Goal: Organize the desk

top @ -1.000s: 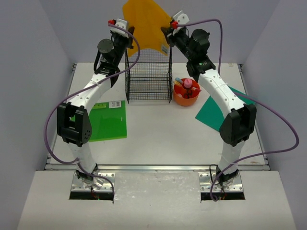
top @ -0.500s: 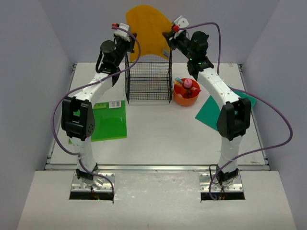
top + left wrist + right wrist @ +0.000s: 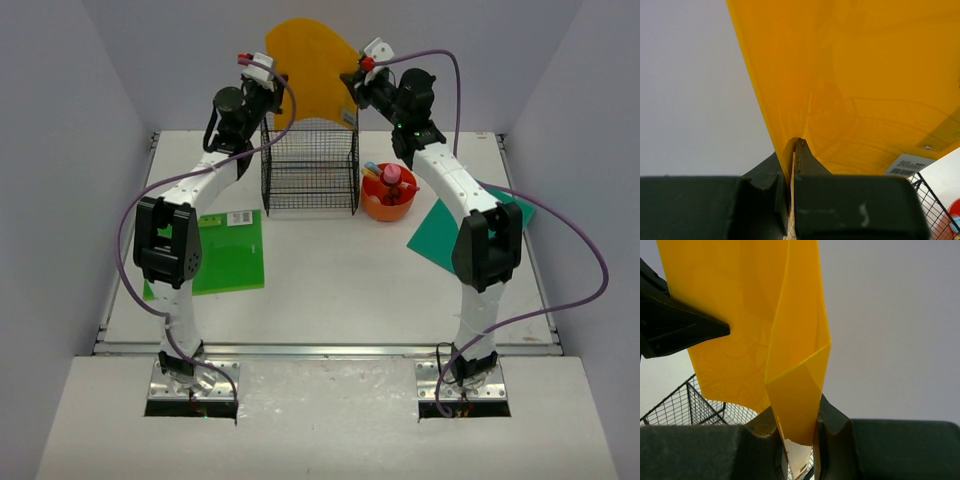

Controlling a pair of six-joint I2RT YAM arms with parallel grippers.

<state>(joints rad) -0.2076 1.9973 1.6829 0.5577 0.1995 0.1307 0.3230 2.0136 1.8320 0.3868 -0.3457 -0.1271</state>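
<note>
Above the single black wire rack [image 3: 310, 170], one yellow folder [image 3: 303, 60] hangs, clenched at its edges by the left fingers [image 3: 850, 205] and the right fingers [image 3: 890, 450]. Left of the rack on the white desk [image 3: 330, 290] lies one green folder [image 3: 225, 260]; right of it, one orange tray [image 3: 388, 211] and one teal folder [image 3: 440, 238].

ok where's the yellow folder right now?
Top view, far centre: yellow folder held up above the wire rack, pinched between the left gripper and right gripper.

We are seeing the white bench [image 3: 330, 290] carrying a black wire-mesh rack [image 3: 310, 185], an orange compartment tray [image 3: 388, 211], a green folder [image 3: 230, 260] lying left and a teal folder [image 3: 432, 240] lying right.
</note>
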